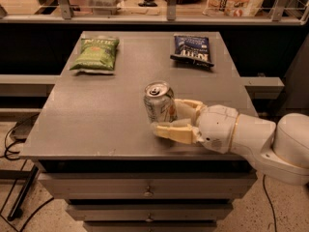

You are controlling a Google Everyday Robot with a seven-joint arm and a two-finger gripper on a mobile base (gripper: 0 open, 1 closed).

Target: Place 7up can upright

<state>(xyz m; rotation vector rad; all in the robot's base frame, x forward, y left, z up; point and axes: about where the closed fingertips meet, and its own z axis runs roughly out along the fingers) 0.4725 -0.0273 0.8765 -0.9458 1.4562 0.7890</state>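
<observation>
fingers (175,132) grip 7up can (159,105) near table's (96,122) front.

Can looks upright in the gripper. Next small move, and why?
Likely ease the gripper straight down a touch before any release. The can is upright, pinched between the fingers over the table, but I can't tell whether its base is seated. Opening early might tip it.
</observation>
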